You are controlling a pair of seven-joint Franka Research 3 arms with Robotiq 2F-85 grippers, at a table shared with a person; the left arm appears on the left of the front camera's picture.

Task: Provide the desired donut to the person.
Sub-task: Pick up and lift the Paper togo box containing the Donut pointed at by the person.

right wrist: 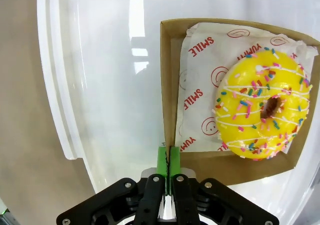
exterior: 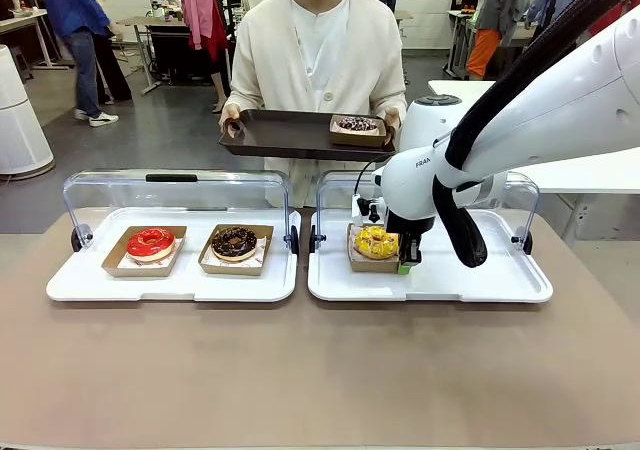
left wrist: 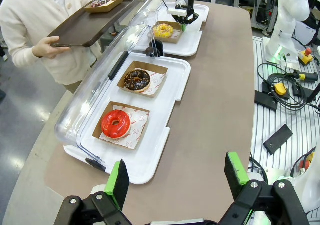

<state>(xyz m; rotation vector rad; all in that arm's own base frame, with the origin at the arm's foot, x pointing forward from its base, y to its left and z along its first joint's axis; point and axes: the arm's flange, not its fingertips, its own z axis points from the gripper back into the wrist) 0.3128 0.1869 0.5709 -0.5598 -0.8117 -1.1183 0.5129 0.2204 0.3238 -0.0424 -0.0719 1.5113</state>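
Pads (right wrist: 161, 160) of the right claw (right wrist: 168, 160) pinch the near wall of a brown paper tray (right wrist: 168, 85), jaws clenched on the cardboard. Just beyond the fingertips, inside that tray, the yellow donut (right wrist: 245, 120) with sprinkles lies on printed paper. Beneath sits a white plastic tray (right wrist: 100, 85), its clear lid (exterior: 525, 195) tipped open behind the claw. To the claw's left, a second white tray (exterior: 170, 285) carries a red donut (exterior: 150, 242) and a chocolate donut (exterior: 234, 241). Across the tan table (exterior: 300, 370), past the claw, the person (exterior: 320, 60) holds a dark serving tray (exterior: 280, 130) bearing a sprinkled chocolate donut (exterior: 357, 124). Well apart, the left claw (left wrist: 177, 171) hangs spread and empty over the table's near edge. Grey floor, work tables and bystanders lie behind.
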